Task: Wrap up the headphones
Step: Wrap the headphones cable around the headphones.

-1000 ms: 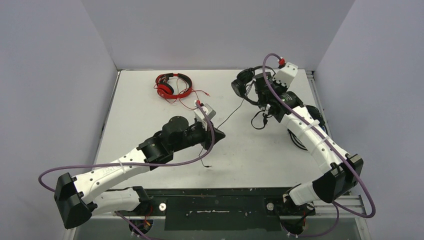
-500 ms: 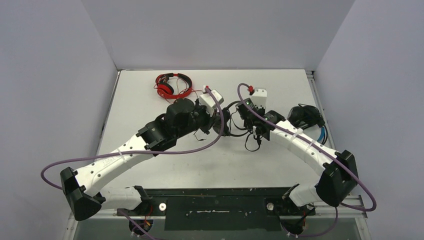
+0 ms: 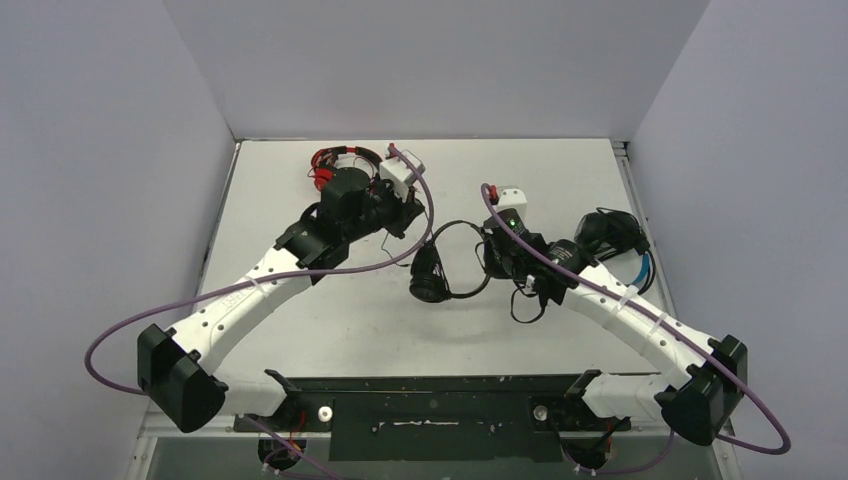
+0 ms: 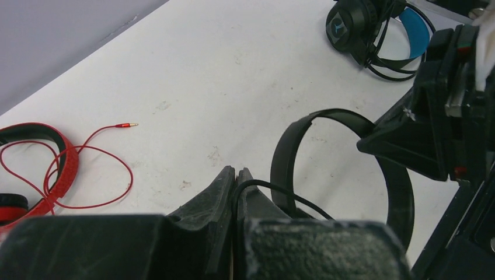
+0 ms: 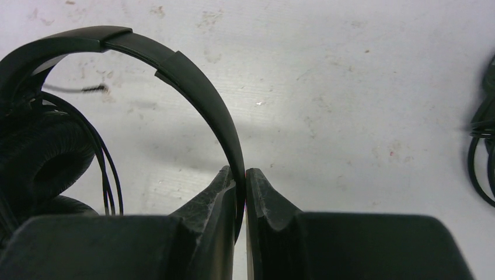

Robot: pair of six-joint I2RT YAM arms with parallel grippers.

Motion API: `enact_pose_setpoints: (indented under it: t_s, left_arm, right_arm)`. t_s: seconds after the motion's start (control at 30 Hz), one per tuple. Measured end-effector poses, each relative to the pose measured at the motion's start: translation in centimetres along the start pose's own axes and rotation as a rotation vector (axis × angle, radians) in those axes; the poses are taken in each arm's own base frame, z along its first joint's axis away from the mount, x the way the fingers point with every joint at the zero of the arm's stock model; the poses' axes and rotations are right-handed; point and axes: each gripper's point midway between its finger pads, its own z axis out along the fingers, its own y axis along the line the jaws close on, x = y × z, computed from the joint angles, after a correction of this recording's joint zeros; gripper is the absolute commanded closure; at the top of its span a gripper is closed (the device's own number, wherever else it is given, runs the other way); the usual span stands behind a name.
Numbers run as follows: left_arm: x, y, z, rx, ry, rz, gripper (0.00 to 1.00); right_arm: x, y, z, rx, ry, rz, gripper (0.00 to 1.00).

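I work on a white table (image 3: 350, 340) whose matte top is scuffed and speckled with small brownish marks. Three smooth, pale grey-lilac walls box it in: the left wall (image 3: 100, 150), the back wall (image 3: 430, 60) and the right wall (image 3: 750, 150), each meeting the tabletop along an edge. A black strip (image 3: 440, 410) runs along the near edge, and a metal rail (image 3: 624, 160) lines the right side. The light is even and soft, and shadows on the tabletop are faint
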Motion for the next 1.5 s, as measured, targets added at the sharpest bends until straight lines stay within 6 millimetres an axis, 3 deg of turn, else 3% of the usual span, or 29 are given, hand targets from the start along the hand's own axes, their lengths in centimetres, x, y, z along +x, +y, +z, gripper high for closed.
enact_pose_setpoints:
  t_s: [0.2,0.47,0.87,1.07,1.5]
  left_arm:
    - [0.9,0.5,1.6,0.048,-0.013,-0.082,1.0]
    - [3.1,3.0,2.8,0.087,-0.043,-0.276,0.98]
    - [3.1,2.3,3.1,0.182,-0.145,-0.431,0.85]
    - [2.7,1.9,2.9,0.212,-0.192,-0.482,0.83]
    - [2.4,0.7,2.0,0.296,-0.274,-0.581,0.78]
  right_arm:
    - [0.7,2.1,-0.9,-0.101,0.024,-0.027,1.0]
    - [0.0,2.9,-2.5,-0.173,-0.006,-0.011,1.0]
    - [-1.0,4.2,-4.5,-0.269,-0.031,0.051,1.0]
    - [-3.5,4.8,-5.9,-0.305,-0.076,0.136,1.0]
    - [-8.3,3.7,-8.2,-0.331,-0.194,0.358,1.0]
